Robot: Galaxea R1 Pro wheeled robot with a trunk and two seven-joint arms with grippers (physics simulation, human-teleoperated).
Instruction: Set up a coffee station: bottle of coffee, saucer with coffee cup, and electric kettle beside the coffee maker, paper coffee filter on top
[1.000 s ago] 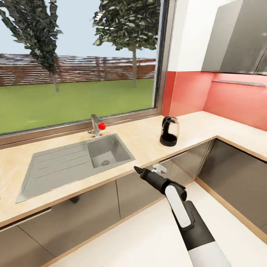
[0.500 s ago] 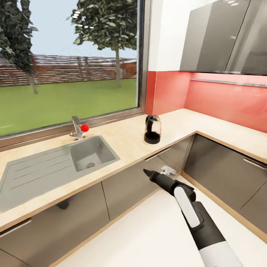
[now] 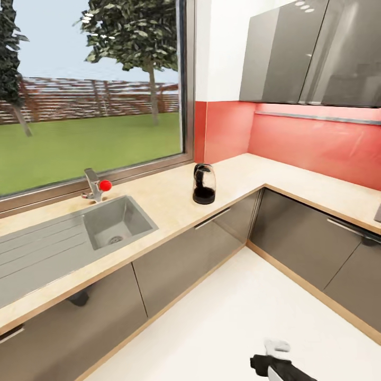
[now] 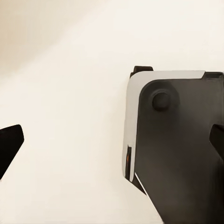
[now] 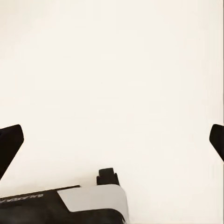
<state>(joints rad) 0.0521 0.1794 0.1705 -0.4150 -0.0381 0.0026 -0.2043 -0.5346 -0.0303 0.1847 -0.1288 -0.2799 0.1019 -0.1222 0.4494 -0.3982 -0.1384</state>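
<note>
The electric kettle (image 3: 203, 184), dark glass with a black base, stands on the beige countertop (image 3: 174, 203) near the inner corner, right of the sink. The coffee maker, bottle of coffee, paper coffee filter, saucer and coffee cup are out of view. My right gripper (image 3: 271, 361) hangs low over the white floor, far below and in front of the kettle. In the right wrist view the right gripper (image 5: 112, 140) is open, with only floor between its fingertips. In the left wrist view the left gripper (image 4: 112, 142) is open over the floor and part of my own body.
A steel sink (image 3: 114, 225) with a red-knobbed faucet (image 3: 96, 186) lies left of the kettle under a big window. Grey cabinet fronts (image 3: 304, 241) run along both legs of the L-shaped counter. Grey wall cabinets (image 3: 312, 53) hang above a red backsplash. White floor (image 3: 227, 312) lies open in front.
The camera has swung right, so sink and kettle sit further left in the picture. My right arm has dropped from mid-picture to the bottom edge. The kettle itself has not moved.
</note>
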